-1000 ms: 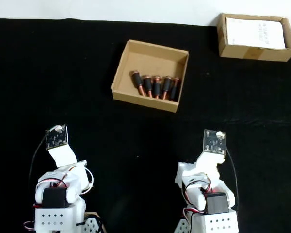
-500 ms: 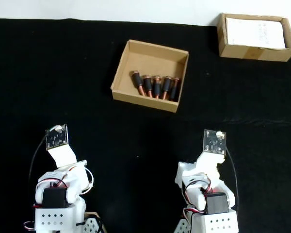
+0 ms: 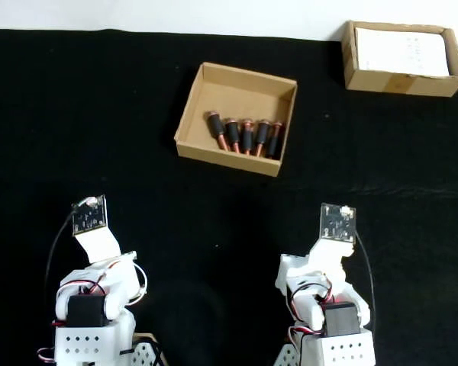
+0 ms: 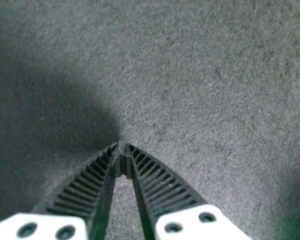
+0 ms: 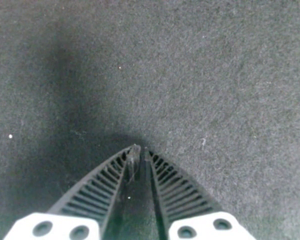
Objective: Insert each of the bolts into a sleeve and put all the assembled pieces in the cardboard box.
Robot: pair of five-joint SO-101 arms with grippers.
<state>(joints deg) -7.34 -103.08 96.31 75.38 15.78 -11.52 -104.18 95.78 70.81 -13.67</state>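
Five sleeved bolts (image 3: 244,136) lay in cardboard box (image 3: 225,158), so job prob. done; L gripper (image 4: 121,152) & R gripper (image 5: 139,152) parked near side, jaws closed, empty.

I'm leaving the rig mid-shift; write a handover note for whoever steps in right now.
Left end effector: shut, empty, above the black table.
Right end effector: shut, empty, also above the table.
Five assembled pieces lie side by side in the cardboard box.
Done: those five are sleeved and boxed.
Left: apparently nothing, judging by these views.
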